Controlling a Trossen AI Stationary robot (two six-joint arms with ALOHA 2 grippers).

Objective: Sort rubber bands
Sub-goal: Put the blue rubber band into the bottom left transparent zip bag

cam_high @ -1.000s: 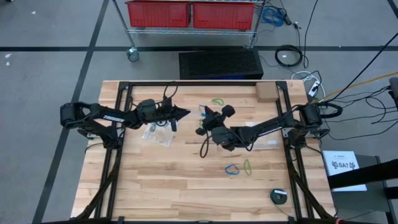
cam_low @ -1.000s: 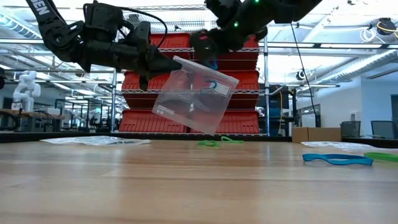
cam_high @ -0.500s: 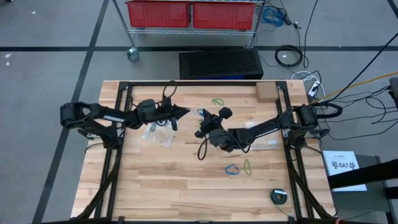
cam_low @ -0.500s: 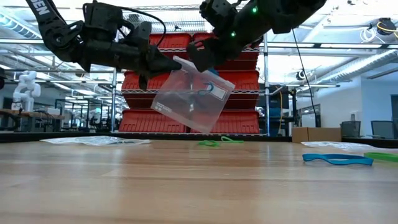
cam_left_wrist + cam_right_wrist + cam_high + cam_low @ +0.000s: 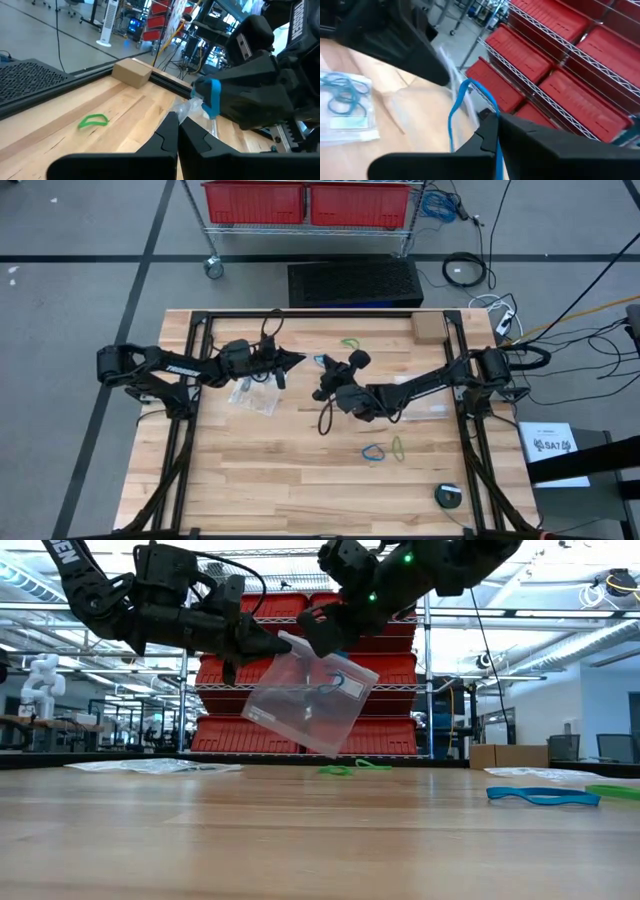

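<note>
A clear plastic bag [image 5: 310, 692] hangs in the air over the table's middle, with my left gripper [image 5: 284, 643] shut on it. Close beside it, my right gripper [image 5: 310, 638] is shut on a blue rubber band [image 5: 462, 102] at the bag's top edge. The same band [image 5: 215, 97] shows in the left wrist view, just beyond the bag. Loose rubber bands lie flat on the wood: a green one [image 5: 349, 342] at the far side, a blue one [image 5: 373, 452] and a green one [image 5: 397, 447] nearer. My left gripper pinches the bag's upper corner [image 5: 291, 639] between its two shut fingers, coming in level from the table's left. The bag hangs tilted below the fingers, clear of the table. My right gripper pinches the blue rubber band at one end of its loop [image 5: 492, 116] between its fingertips. The rest of the loop [image 5: 457, 107] stands out ahead of the fingers toward the bag, clear of the table.
Another clear bag [image 5: 345, 105] holding teal bands lies on the table below the left arm, and one more bag [image 5: 430, 410] under the right arm. A cardboard box [image 5: 428, 327] sits at the far right, a round black object [image 5: 449, 496] near the front right corner.
My right gripper has eased down and toward the left gripper, bringing the blue band from above the bag to its top edge. The bag stays hanging from the left gripper, which has kept still.
</note>
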